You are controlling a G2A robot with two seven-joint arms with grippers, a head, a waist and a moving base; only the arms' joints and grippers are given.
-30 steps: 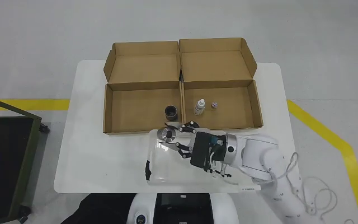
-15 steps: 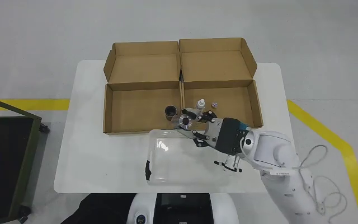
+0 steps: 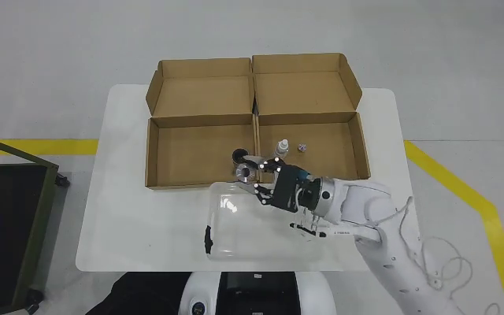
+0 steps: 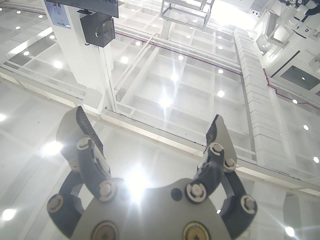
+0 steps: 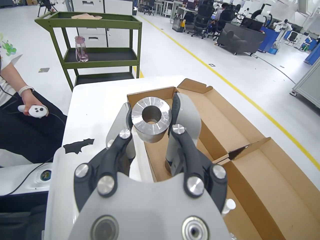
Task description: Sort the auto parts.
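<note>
My right gripper (image 3: pixel 250 170) is shut on a silver metal ring (image 5: pixel 151 119) with a round bore. It hangs over the near right corner of the left cardboard box (image 3: pixel 169 157). Just below it, inside that box, stands a dark cylindrical part (image 3: pixel 240 155), partly hidden by a finger (image 5: pixel 186 118) in the right wrist view. The right cardboard box (image 3: pixel 346 153) holds a small white bottle (image 3: pixel 281 147) and a tiny part (image 3: pixel 302 146). My left gripper (image 4: pixel 150 128) is open with nothing in it and points up at the ceiling.
A clear plastic tray (image 3: pixel 236 224) lies on the white table (image 3: pixel 126 197) in front of the boxes. Both box lids stand open at the back. A green cart (image 3: pixel 20 220) stands beside the table's left side.
My right gripper has carried the metal ring off the clear tray and back to the near right corner of the left box. The left gripper has not moved.
</note>
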